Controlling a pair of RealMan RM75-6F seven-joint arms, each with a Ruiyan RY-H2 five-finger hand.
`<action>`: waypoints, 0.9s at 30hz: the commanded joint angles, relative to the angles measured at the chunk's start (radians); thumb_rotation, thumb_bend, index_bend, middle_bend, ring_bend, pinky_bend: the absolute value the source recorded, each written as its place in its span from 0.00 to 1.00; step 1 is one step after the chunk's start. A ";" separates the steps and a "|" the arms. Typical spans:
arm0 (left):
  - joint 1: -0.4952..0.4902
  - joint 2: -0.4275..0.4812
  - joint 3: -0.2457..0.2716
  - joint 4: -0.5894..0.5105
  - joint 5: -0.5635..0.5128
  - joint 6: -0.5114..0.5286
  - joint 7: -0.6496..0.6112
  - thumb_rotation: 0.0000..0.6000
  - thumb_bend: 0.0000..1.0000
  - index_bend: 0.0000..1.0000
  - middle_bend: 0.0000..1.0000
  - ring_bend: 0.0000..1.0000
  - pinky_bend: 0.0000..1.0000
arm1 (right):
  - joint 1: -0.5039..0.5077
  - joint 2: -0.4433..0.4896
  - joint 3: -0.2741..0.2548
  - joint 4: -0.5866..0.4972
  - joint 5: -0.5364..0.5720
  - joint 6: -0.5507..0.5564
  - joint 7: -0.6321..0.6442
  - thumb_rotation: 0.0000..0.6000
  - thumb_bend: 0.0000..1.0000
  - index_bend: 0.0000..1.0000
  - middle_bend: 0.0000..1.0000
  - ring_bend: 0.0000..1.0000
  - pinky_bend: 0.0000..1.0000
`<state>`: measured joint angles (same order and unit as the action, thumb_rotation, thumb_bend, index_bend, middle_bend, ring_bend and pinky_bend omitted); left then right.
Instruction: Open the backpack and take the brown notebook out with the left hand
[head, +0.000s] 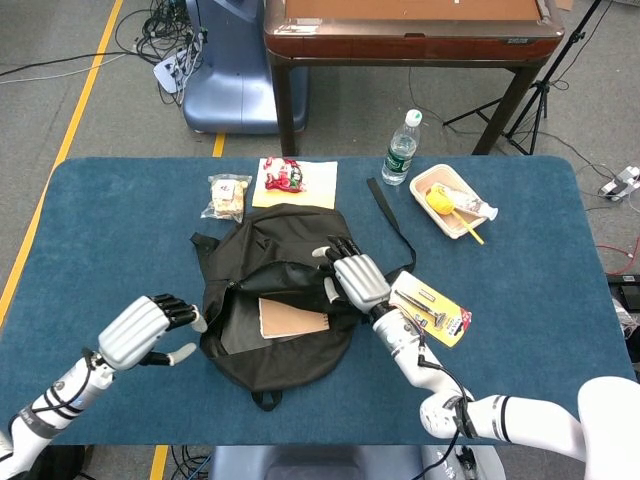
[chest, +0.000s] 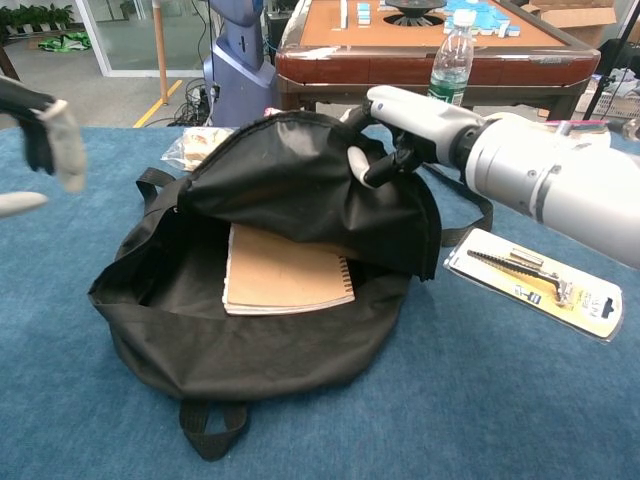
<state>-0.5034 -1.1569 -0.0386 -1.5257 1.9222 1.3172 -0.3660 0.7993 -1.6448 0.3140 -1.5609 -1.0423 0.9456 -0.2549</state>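
The black backpack (head: 283, 243) lies in the middle of the blue table (head: 120, 220), its mouth gaping toward me. My right hand (head: 356, 281) grips the top flap (chest: 290, 180) and holds it lifted up and back. Under the flap the brown notebook (head: 293, 317) lies flat inside, its spiral edge to the right; the chest view shows the same notebook (chest: 285, 272) mostly uncovered. My left hand (head: 146, 329) hovers left of the bag, empty, fingers partly bent and thumb apart. In the chest view the left hand (chest: 48, 138) shows at the left edge.
A yellow carded tool pack (head: 430, 308) lies just right of the bag beside my right forearm. Behind the bag are a snack bag (head: 227, 195), a red packet (head: 284, 176) on paper, a water bottle (head: 400, 150) and a tray (head: 437, 179). A loose strap (head: 390, 228) trails right.
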 joint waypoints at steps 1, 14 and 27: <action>-0.066 -0.068 0.006 0.035 0.049 -0.020 -0.030 1.00 0.28 0.47 0.52 0.48 0.49 | 0.016 -0.003 0.023 0.001 0.044 0.000 -0.011 1.00 0.75 0.63 0.23 0.00 0.00; -0.248 -0.319 0.009 0.360 0.035 -0.139 -0.052 1.00 0.28 0.47 0.52 0.48 0.49 | 0.050 0.002 0.057 -0.012 0.155 0.009 -0.026 1.00 0.75 0.63 0.23 0.00 0.00; -0.298 -0.516 0.087 0.738 0.042 -0.080 -0.054 1.00 0.25 0.30 0.30 0.32 0.42 | 0.058 0.013 0.047 -0.003 0.173 0.020 -0.012 1.00 0.75 0.63 0.23 0.00 0.00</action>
<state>-0.7873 -1.6326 0.0228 -0.8436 1.9533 1.2160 -0.4277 0.8568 -1.6317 0.3613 -1.5643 -0.8688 0.9659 -0.2669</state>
